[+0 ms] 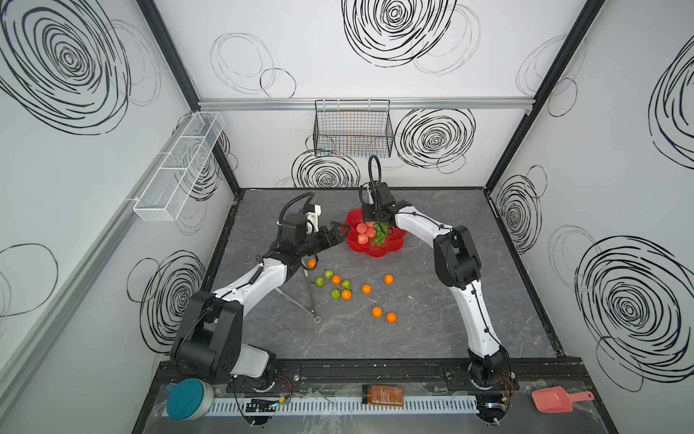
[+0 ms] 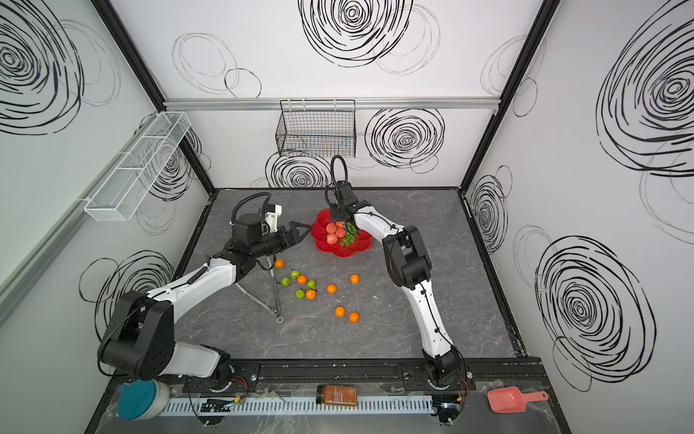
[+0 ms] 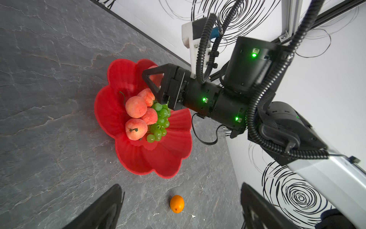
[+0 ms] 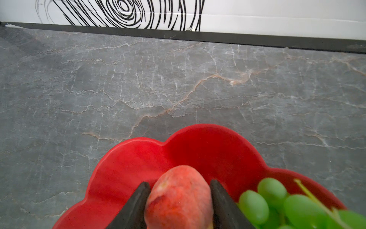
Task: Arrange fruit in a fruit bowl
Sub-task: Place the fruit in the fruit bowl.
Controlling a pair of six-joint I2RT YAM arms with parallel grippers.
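Seven smooth, round orange tangerines (image 1: 376, 312) and four small green stemmed pears and apples (image 1: 335, 294) lie loose on the near grey marbled tabletop (image 1: 432, 338). Farther on, the left gripper (image 1: 342, 232) hovers empty, jaws wide apart, at the left rim of the glossy red scallop-edged fruit bowl (image 1: 390, 250). Matte pink-red peaches (image 3: 136, 107) are piled there against waxy green grapes (image 3: 160, 123). Over the far side the right gripper (image 4: 179, 183) flanks another peach (image 4: 178, 202); whether it is clamped or loose I cannot tell. Placing looks to be the step in hand. Next, rise clear without nudging the pile.
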